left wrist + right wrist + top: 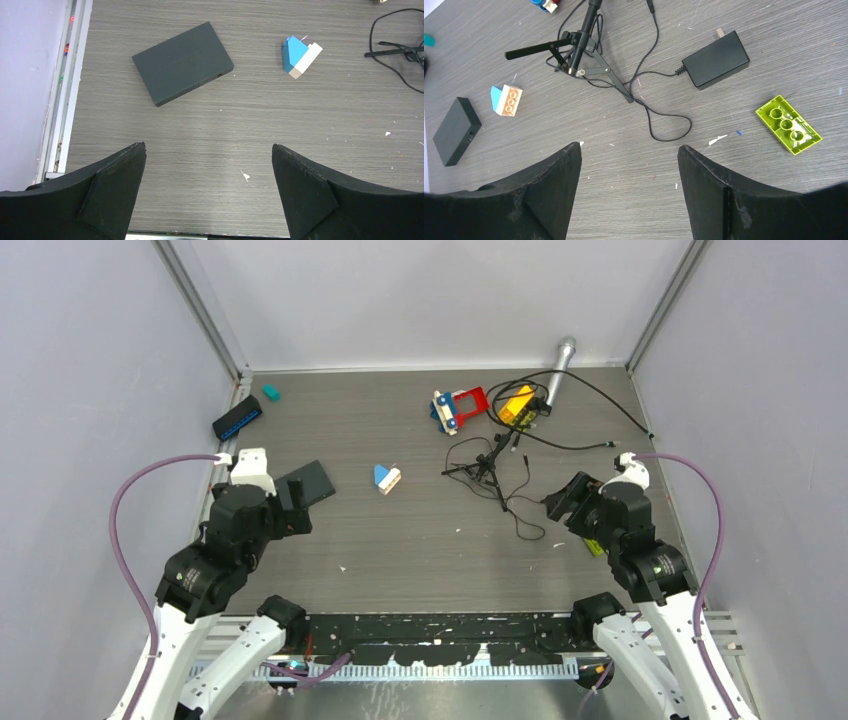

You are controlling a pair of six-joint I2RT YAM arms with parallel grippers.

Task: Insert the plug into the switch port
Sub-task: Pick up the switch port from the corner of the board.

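Observation:
A black power adapter (716,60) lies on the table; its thin cable (659,122) runs into a tangle. One cable end with a small plug (650,6) shows at the top edge of the right wrist view. A flat dark grey box (182,62) with a small port in its side lies ahead of my left gripper (208,146). A black box with a blue face (237,423) sits by the left wall. I cannot tell which is the switch. My right gripper (629,145) hovers short of the cable. Both grippers are open and hold nothing.
A small black tripod (579,55) lies amid the cables. A blue and white brick (300,57) sits mid-table and a green brick (789,125) near my right gripper. Red, blue and yellow toys (470,405), a metal torch (560,365) and a teal block (270,392) lie at the back.

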